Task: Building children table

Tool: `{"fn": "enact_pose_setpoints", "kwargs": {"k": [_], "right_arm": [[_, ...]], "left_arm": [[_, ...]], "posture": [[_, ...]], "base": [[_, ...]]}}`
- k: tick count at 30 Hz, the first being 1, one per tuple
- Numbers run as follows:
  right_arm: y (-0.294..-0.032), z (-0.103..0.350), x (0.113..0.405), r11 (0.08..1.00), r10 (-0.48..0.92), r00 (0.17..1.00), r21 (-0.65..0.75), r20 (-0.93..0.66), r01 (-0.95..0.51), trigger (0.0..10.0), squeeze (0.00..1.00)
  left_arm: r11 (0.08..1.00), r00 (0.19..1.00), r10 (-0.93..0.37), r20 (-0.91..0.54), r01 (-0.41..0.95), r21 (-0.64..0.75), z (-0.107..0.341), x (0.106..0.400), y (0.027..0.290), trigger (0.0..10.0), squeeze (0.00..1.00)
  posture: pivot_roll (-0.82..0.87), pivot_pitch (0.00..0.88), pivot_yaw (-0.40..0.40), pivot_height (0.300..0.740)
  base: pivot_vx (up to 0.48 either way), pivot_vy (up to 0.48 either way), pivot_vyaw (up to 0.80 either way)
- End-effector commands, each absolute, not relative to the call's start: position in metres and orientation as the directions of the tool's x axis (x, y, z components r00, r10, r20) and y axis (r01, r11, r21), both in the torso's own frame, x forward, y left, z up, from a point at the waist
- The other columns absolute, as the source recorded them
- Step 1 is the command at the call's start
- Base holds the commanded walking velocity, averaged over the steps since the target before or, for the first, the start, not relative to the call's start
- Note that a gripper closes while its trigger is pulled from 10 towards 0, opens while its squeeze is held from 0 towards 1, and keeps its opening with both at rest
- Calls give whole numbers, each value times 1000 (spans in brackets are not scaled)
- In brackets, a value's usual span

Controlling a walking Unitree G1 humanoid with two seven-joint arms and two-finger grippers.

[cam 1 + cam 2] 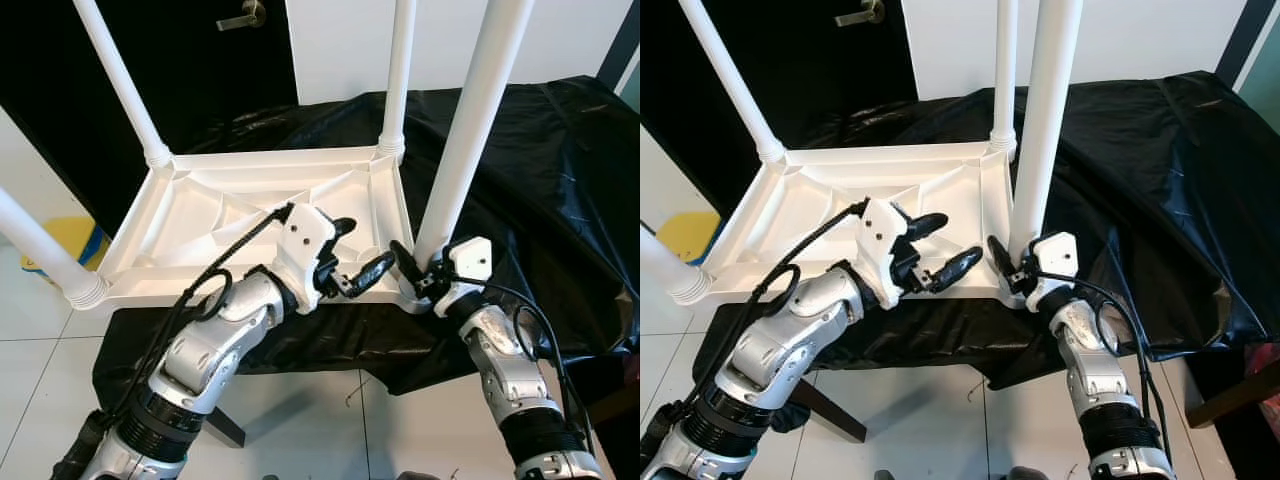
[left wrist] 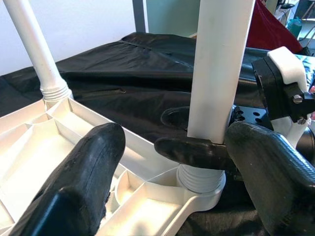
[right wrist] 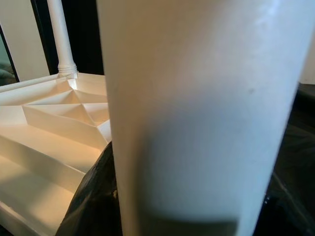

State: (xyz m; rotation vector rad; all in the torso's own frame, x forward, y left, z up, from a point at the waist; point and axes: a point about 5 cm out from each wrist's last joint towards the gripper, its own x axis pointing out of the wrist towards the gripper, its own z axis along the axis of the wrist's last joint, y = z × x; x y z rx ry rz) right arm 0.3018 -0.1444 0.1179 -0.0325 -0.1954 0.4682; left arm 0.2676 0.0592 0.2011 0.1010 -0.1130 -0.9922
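Tabletop [image 1: 250, 215] lay upside down on black sheeting [image 1: 540, 170], all four legs up. We had our right gripper [image 1: 412, 268] pinching the near-right leg [image 1: 465, 140] at its socket; our left gripper [image 1: 350, 258], fingers spread, hovered just beside it. We judged the final leg needed twisting tight next.

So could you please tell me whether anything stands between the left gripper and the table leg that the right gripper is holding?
A finger of the right gripper does. The open left gripper hovers over the tabletop's underside, beside the leg; that finger lies between. The right gripper clasps the leg's base.
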Motion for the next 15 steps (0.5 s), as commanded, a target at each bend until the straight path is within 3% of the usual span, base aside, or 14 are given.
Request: {"fn": "enact_pose_setpoints", "kwargs": {"k": [1,7,15], "right_arm": [[-139,80,292,889,455,890,45,14,-455,10000,0],[-138,79,290,889,457,889,34,13,-457,10000,0],[-131,83,284,962,271,960,11,63,-272,10000,0]], "left_arm": [[466,465,-884,40,873,144,201,264,59,10000,0],[469,468,-883,42,872,144,202,264,59,10000,0],[476,475,-879,45,867,145,202,264,60,10000,0]], "posture": [[-86,48,73,740],[-86,46,71,740],[-83,53,62,740]], "base": [[0,0,0],[0,0,0],[0,0,0]]}}
